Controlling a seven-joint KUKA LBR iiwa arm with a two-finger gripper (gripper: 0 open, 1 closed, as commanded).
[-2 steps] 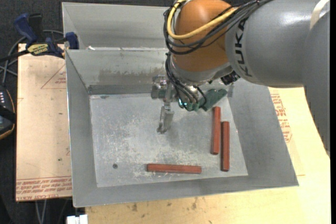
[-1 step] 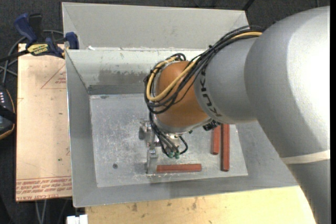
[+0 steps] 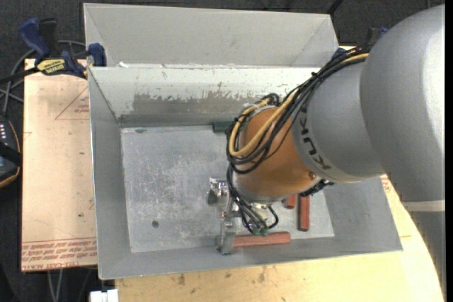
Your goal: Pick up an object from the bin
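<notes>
My arm [image 3: 396,102] reaches in from the right, orange-covered wrist [image 3: 272,159] pointed down, cables [image 3: 239,141] looped round, gripper [image 3: 227,228] hanging low.

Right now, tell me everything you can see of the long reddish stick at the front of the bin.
The reddish stick is long, slim and straight, with a dull surface. It lies flat on the floor of the bin, along the front wall, nearly level across the view. Its left end reaches the end effector; contact cannot be confirmed.
</notes>
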